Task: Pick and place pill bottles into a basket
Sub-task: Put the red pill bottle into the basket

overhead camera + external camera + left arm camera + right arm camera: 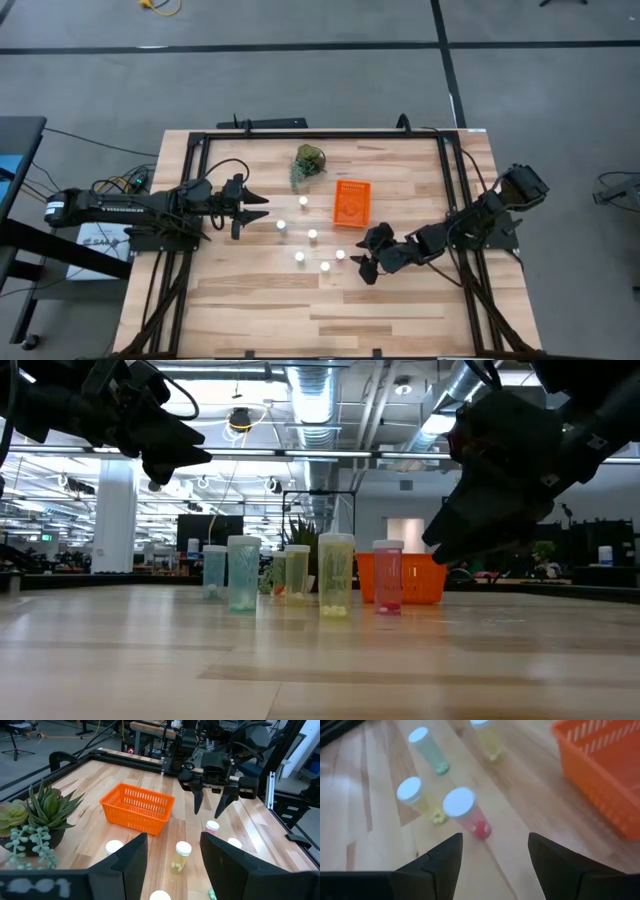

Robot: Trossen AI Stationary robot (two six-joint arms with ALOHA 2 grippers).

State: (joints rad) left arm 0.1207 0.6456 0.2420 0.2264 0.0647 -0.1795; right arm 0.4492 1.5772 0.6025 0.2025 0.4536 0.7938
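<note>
Pale planks of striped, smooth wood make up the table (pixel 260 300), whose near edge lies closest in the low view, framed by a thin black rail.

At the left, the left gripper (pixel 262 207) hangs above the bare wood, its two dark pointed fingers spread apart and holding nothing; the nearest cap lies just to its right.

Near the table's middle stand the pill bottles (pixel 312 235): small upright cylinders of clear tinted plastic, each with a flat round white cap. From above six caps show, one by the plant and five in a loose cluster on the near side of the basket. In the low view their bodies look bluish, yellow-green and pink (pixel 387 577), with small pellets at the bottom.

Farther back sits a green succulent plant (pixel 308 165) with spiky and beaded leaves, in a dark pot.

Just right of it is the basket (pixel 351 203), a bright orange rectangular plastic tray with thin-barred mesh walls, holding no bottles.

To the right and nearer, the right gripper (pixel 362 255) hovers just beside the rightmost cap (pixel 340 255), its blunt black fingers parted and empty. Its wrist view shows the pink bottle (pixel 465 812) between and beyond the fingertips, untouched.
</note>
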